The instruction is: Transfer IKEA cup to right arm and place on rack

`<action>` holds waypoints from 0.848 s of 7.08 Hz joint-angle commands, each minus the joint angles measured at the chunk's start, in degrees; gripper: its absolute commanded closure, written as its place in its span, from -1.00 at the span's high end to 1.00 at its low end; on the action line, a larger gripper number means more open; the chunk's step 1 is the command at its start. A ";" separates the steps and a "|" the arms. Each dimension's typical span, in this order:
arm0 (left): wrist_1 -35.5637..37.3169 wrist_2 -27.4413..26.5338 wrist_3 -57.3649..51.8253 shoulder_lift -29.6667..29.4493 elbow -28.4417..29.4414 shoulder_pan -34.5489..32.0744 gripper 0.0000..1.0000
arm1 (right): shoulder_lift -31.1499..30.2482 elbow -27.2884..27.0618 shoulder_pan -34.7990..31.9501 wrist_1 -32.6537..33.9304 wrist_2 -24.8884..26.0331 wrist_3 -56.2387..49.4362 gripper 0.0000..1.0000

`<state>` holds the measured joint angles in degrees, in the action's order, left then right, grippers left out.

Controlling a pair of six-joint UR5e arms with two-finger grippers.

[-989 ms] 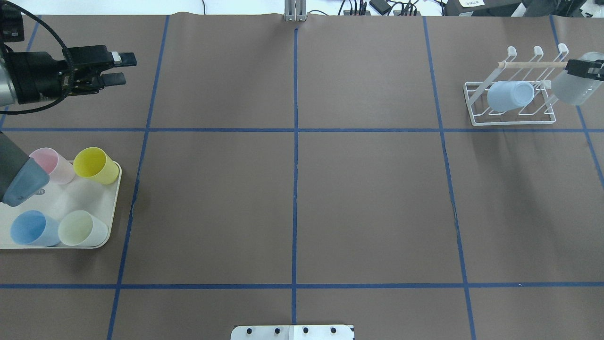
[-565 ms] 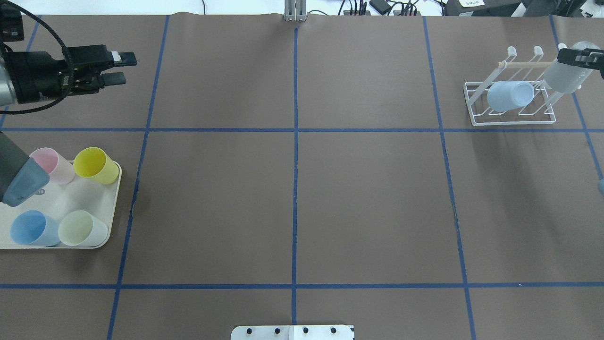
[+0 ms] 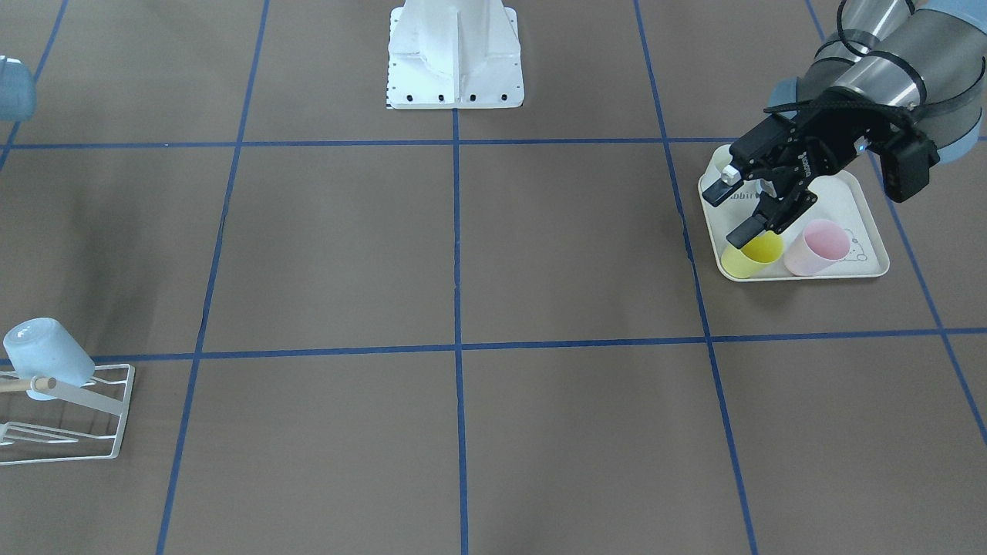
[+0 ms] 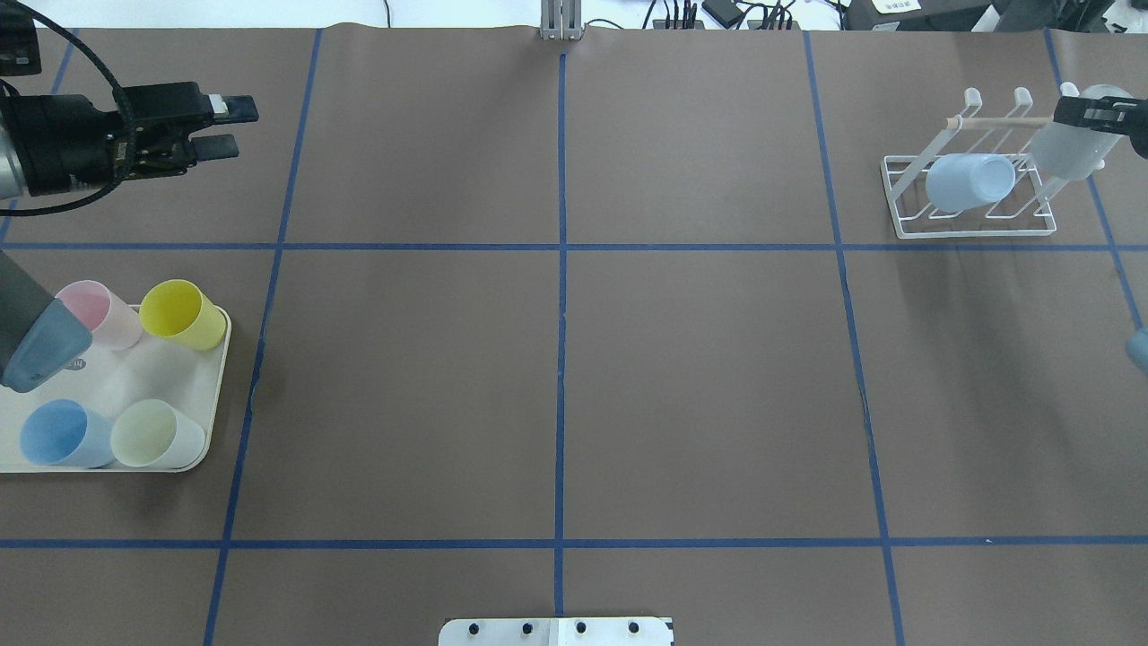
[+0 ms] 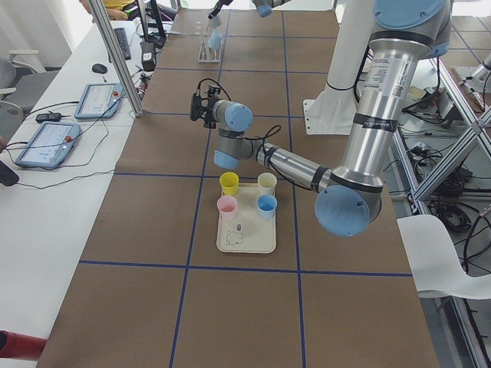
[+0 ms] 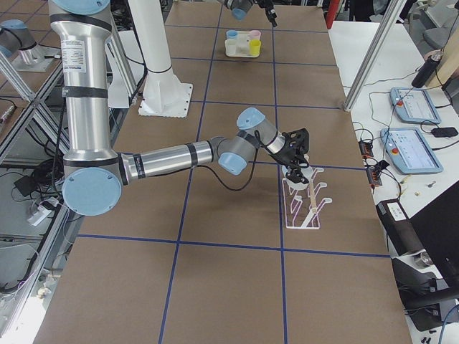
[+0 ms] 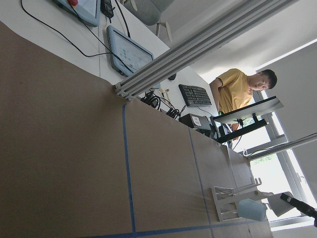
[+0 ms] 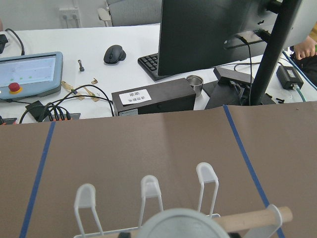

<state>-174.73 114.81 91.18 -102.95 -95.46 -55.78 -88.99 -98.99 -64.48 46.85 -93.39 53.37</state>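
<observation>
Clamping the IKEA cup [image 4: 1063, 154], right claw [image 4: 1082, 113] hangs over the rack [image 4: 973, 233]; left claw [image 4: 228, 127] apart.

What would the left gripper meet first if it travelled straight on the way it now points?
The way looks free nearby: the left gripper points out over the table. Far along that line stands the rack, though the gripper's height is unclear, so it might pass above it.

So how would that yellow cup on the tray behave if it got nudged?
The yellow cup looks like thin plastic, so it is probably light and easy to slide. It stands upright near the edge of the tray, so a push high up could tip it. Being round and tapered, it would likely roll in a curve.
</observation>
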 commanded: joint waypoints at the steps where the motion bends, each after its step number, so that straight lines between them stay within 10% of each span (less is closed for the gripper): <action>1: 0.00 -0.02 0.05 -0.06 -0.17 -0.03 0.98 | 0.04 0.82 0.23 -0.01 -0.21 0.07 -1.00; 6: 0.00 0.07 -0.04 0.03 -0.08 0.06 0.98 | 0.56 2.22 2.17 -0.01 0.05 -0.10 -1.00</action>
<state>-174.73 114.87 91.21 -102.93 -95.57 -55.73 -88.77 -97.22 -62.65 46.85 -93.35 53.30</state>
